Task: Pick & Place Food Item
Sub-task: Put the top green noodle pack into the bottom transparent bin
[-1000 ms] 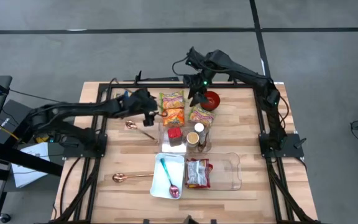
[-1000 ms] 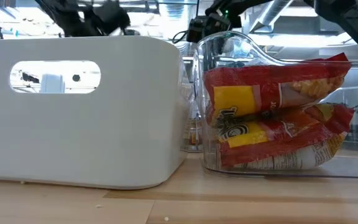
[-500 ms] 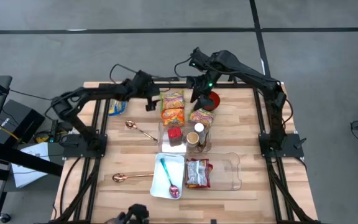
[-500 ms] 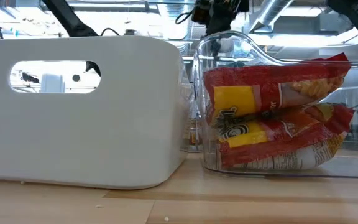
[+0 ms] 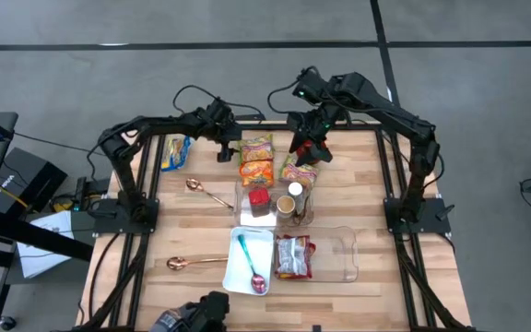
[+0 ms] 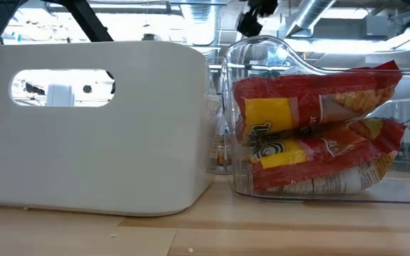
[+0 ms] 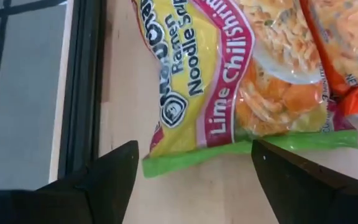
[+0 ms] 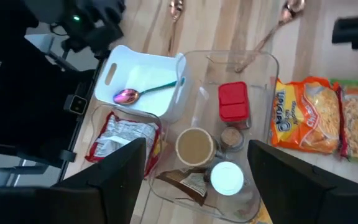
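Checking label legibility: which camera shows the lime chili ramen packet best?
The left wrist view: the lime chili ramen packet fills the picture, print readable, just beyond the open left gripper. The high view shows it small at the table's far edge. The right wrist view catches it at the picture's edge. The low view misses it.

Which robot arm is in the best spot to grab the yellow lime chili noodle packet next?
Probably the left. The left gripper hangs open right beside the lime chili noodle packet, which fills its wrist view. The right gripper is over the other packets, farther off.
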You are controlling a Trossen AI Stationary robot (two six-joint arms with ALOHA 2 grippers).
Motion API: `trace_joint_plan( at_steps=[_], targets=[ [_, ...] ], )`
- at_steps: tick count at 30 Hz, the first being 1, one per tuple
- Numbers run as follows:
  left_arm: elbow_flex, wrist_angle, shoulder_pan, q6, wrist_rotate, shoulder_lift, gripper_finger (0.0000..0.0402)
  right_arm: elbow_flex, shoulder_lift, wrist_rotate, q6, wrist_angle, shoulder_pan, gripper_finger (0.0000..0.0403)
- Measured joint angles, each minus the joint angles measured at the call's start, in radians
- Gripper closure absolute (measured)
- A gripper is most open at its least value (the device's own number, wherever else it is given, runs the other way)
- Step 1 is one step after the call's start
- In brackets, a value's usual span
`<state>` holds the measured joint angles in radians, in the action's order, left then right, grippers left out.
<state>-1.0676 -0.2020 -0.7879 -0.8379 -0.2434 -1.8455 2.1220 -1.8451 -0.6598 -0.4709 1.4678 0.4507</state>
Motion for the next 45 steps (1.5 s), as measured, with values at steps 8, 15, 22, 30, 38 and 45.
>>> trace_joint_plan(
  at_steps=[8,15,22,30,38,45],
  targets=[
    [0.0,0.012,0.005,-0.022,-0.036,-0.053,0.01,0.0,0.027,0.001,-0.008,-0.001,-0.026,0.0128],
    [0.0,0.013,0.009,-0.02,-0.052,-0.067,0.0108,0.0,0.027,0.001,-0.007,-0.002,-0.032,0.0128],
    [0.0,-0.001,0.003,0.002,-0.037,-0.062,0.0212,0.0,0.027,0.001,-0.007,-0.002,-0.032,0.0128],
    [0.0,-0.014,-0.002,0.011,0.047,-0.062,0.0377,0.0,0.027,0.001,-0.007,-0.002,-0.032,0.0128],
    [0.0,-0.037,-0.03,0.063,0.056,-0.061,0.04,0.0,0.027,0.001,-0.007,-0.012,-0.032,0.0128],
    [0.002,-0.057,-0.037,0.091,0.062,0.027,0.0401,0.0,0.027,0.001,-0.007,-0.011,-0.032,0.0128]
  ],
)
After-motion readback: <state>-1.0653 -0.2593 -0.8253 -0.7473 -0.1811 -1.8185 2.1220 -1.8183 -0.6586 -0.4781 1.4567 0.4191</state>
